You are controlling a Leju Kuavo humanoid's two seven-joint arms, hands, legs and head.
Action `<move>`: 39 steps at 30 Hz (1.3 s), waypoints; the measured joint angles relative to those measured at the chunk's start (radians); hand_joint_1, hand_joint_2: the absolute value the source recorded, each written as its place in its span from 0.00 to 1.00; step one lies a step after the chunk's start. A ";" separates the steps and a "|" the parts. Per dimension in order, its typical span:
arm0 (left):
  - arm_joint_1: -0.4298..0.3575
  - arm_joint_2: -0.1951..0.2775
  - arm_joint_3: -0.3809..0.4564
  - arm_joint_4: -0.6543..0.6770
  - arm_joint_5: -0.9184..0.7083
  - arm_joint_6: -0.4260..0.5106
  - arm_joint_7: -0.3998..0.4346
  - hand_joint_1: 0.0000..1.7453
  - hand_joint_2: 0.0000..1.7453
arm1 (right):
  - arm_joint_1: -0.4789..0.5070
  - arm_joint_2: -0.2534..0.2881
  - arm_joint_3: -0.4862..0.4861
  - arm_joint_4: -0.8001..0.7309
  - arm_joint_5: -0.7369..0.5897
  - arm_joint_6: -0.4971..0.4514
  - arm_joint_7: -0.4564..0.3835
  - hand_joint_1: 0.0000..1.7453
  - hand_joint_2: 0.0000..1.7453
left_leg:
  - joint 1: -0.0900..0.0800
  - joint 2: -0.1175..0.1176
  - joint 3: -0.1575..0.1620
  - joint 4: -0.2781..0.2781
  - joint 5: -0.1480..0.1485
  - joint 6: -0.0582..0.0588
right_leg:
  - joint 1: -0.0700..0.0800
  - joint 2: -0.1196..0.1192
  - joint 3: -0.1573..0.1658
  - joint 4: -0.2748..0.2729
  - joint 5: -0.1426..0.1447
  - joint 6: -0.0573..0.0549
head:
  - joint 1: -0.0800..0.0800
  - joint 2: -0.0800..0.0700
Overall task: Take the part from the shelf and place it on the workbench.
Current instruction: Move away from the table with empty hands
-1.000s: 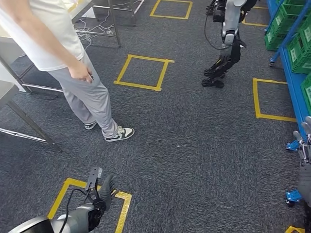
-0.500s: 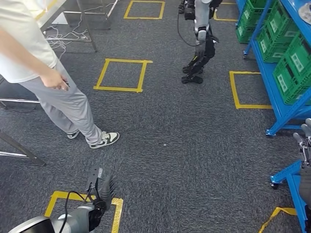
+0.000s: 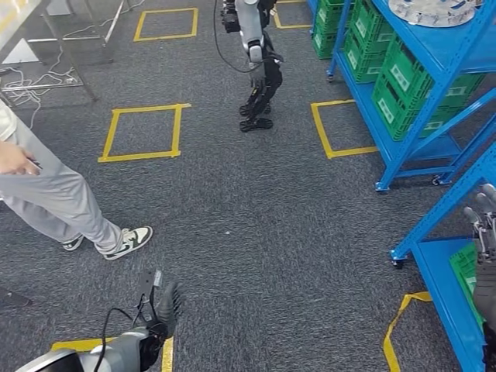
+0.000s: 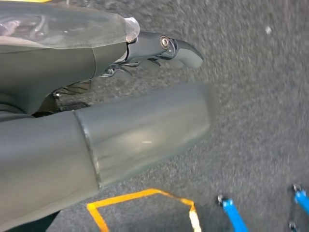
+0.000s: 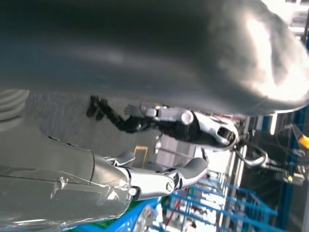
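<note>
Both hands hang released and hold nothing: the left hand (image 3: 165, 308) over carpet, the right hand (image 3: 484, 240) just beside the blue shelf (image 3: 444, 205). The right hand could clip a shelf post, being so close to it, and the part (image 3: 435, 9) lies well beyond it.

Shelf (image 3: 409, 116) right, person (image 3: 53, 194) left

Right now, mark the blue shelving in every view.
Head view: blue shelving along the right side, holding green crates.
Left wrist view: its blue feet on the carpet near yellow tape.
Right wrist view: blue frames in the background.
Shared landmark: the other robot, in head and right wrist views.
</note>
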 joint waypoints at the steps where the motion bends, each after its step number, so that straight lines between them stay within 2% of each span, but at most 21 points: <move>1: -0.002 0.001 0.000 0.000 0.000 0.000 0.000 0.00 0.00 | 0.000 0.000 0.000 0.000 0.001 -0.002 0.000 0.00 0.00 | -0.002 -0.008 0.009 -0.021 0.002 0.003 | -0.003 0.009 -0.003 0.000 0.001 0.004 | -0.001 0.000; 3: -0.006 0.001 0.000 0.000 0.001 0.001 0.000 0.00 0.00 | 0.001 0.000 0.000 -0.001 0.006 -0.006 0.002 0.00 0.00 | -0.003 0.007 0.013 -0.030 0.003 0.006 | -0.006 0.026 -0.011 -0.001 0.003 0.015 | -0.004 0.000; 5: -0.007 -0.001 0.000 -0.001 0.001 0.001 0.000 0.00 0.00 | 0.000 0.001 0.000 -0.005 0.011 -0.010 0.001 0.00 0.00 | 0.002 0.030 0.019 -0.041 0.006 0.012 | -0.001 -0.008 -0.029 0.029 -0.016 0.025 | -0.002 0.000; 7: -0.005 -0.002 0.000 -0.001 0.001 0.000 0.001 0.00 0.00 | -0.002 0.001 -0.001 -0.009 0.015 -0.013 0.001 0.00 0.00 | 0.006 0.057 0.025 -0.048 0.006 0.017 | 0.000 -0.074 -0.079 0.137 -0.075 0.034 | 0.004 0.000; 10: 0.003 -0.003 0.000 -0.001 0.001 0.000 0.001 0.00 0.00 | 0.002 0.001 -0.001 -0.009 0.027 -0.017 0.006 0.00 0.00 | 0.007 0.094 0.027 -0.046 0.002 0.016 | -0.014 -0.108 -0.170 0.326 -0.147 0.047 | 0.009 0.000; 12: 0.004 -0.004 0.000 -0.001 0.001 -0.001 0.001 0.00 0.00 | 0.005 0.001 -0.001 -0.009 0.032 -0.019 0.009 0.00 0.00 | 0.008 0.118 0.031 -0.044 -0.004 0.010 | -0.022 -0.115 -0.145 0.278 -0.107 0.055 | 0.010 0.000; 14: 0.003 -0.003 0.000 -0.001 0.002 -0.001 0.001 0.00 0.00 | 0.006 0.001 -0.001 -0.008 0.036 -0.019 0.010 0.00 0.00 | 0.010 0.140 0.039 -0.040 -0.013 0.000 | -0.026 -0.142 -0.062 0.121 -0.040 0.059 | 0.010 0.000; 16: 0.001 0.002 0.000 -0.001 0.009 -0.001 0.001 0.00 0.00 | 0.002 0.001 -0.001 -0.007 0.036 -0.019 0.013 0.00 0.00 | 0.007 0.155 0.044 -0.035 -0.020 -0.012 | -0.022 -0.172 -0.009 0.022 -0.012 0.054 | 0.011 0.000; 17: -0.001 0.005 0.001 -0.001 0.015 -0.001 0.001 0.00 0.00 | -0.003 0.001 0.000 -0.006 0.033 -0.019 0.014 0.00 0.00 | 0.004 0.162 0.045 -0.033 -0.021 -0.017 | -0.020 -0.177 -0.004 0.013 -0.015 0.047 | 0.009 0.000; 20: -0.004 0.013 0.005 -0.002 0.035 -0.005 0.000 0.00 0.00 | -0.038 0.002 0.007 0.002 0.020 -0.014 0.022 0.00 0.00 | 0.004 0.184 0.047 -0.031 -0.023 -0.029 | -0.018 -0.145 -0.008 0.017 -0.010 0.026 | 0.002 0.000; 22: -0.006 0.020 0.009 -0.002 0.044 -0.007 -0.001 0.00 0.00 | -0.081 0.004 0.016 0.010 0.010 -0.012 0.025 0.00 0.00 | 0.010 0.147 0.030 0.011 -0.055 -0.038 | -0.020 -0.124 -0.011 0.016 -0.005 0.014 | -0.001 0.000; 24: -0.005 0.026 0.011 -0.002 0.047 -0.008 -0.003 0.00 0.00 | -0.123 0.009 0.028 0.024 0.002 -0.015 0.025 0.00 0.00 | 0.012 0.083 -0.033 0.143 -0.125 -0.040 | -0.020 -0.104 -0.016 0.016 -0.001 0.004 | -0.007 0.000; 26: 0.000 0.030 0.012 -0.001 0.048 -0.007 -0.003 0.00 0.00 | -0.145 0.012 0.037 0.038 -0.003 -0.019 0.024 0.00 0.00 | 0.010 0.061 -0.113 0.291 -0.179 -0.036 | -0.015 -0.081 -0.021 0.016 0.002 -0.003 | -0.014 0.000; 27: 0.003 0.031 0.013 -0.001 0.049 -0.005 -0.003 0.00 0.00 | -0.150 0.014 0.040 0.044 -0.004 -0.021 0.023 0.00 0.00 | 0.008 0.058 -0.135 0.323 -0.179 -0.032 | -0.012 -0.068 -0.023 0.016 0.003 -0.005 | -0.016 0.000; 29: 0.005 0.032 0.013 -0.001 0.049 -0.002 -0.003 0.00 0.00 | -0.159 0.016 0.043 0.053 -0.007 -0.025 0.020 0.00 0.00 | 0.005 0.052 -0.116 0.260 -0.125 -0.021 | -0.008 -0.043 -0.024 0.016 0.005 -0.006 | -0.017 0.000; 30: 0.004 0.032 0.013 -0.001 0.048 -0.001 -0.003 0.00 0.00 | -0.164 0.017 0.045 0.057 -0.008 -0.027 0.018 0.00 0.00 | 0.003 0.037 -0.079 0.178 -0.080 -0.012 | -0.007 -0.030 -0.023 0.016 0.006 -0.006 | -0.018 0.000; 32: 0.003 0.035 0.014 -0.001 0.049 0.001 -0.003 0.00 0.00 | -0.170 0.018 0.049 0.064 -0.008 -0.030 0.015 0.00 0.00 | 0.003 -0.014 -0.015 0.039 -0.026 -0.001 | -0.006 -0.009 -0.026 0.016 0.009 -0.002 | -0.016 0.000; 34: 0.002 0.038 0.014 -0.001 0.050 0.001 -0.004 0.00 0.00 | -0.174 0.019 0.052 0.071 -0.008 -0.032 0.013 0.00 0.00 | -0.001 -0.032 0.007 -0.012 -0.015 0.001 | -0.010 0.012 -0.032 0.016 0.011 0.008 | -0.015 0.000; 36: 0.001 0.038 0.014 -0.001 0.050 0.001 -0.005 0.00 0.00 | -0.174 0.019 0.054 0.077 -0.008 -0.033 0.012 0.00 0.00 | -0.002 -0.005 0.010 -0.020 -0.011 0.003 | -0.013 0.026 -0.038 0.013 0.015 0.020 | -0.017 0.000; 37: 0.001 0.037 0.014 -0.001 0.051 0.001 -0.005 0.00 0.00 | -0.175 0.019 0.055 0.079 -0.008 -0.033 0.012 0.00 0.00 | 0.000 0.006 0.014 -0.025 -0.008 0.007 | -0.011 0.012 -0.043 0.018 0.011 0.025 | -0.015 0.000; 39: 0.002 0.036 0.014 -0.002 0.053 0.000 -0.005 0.00 0.00 | -0.180 0.019 0.058 0.083 -0.008 -0.033 0.010 0.00 0.00 | 0.004 0.034 0.020 -0.034 -0.005 0.015 | -0.007 -0.052 -0.077 0.088 -0.034 0.035 | -0.006 0.000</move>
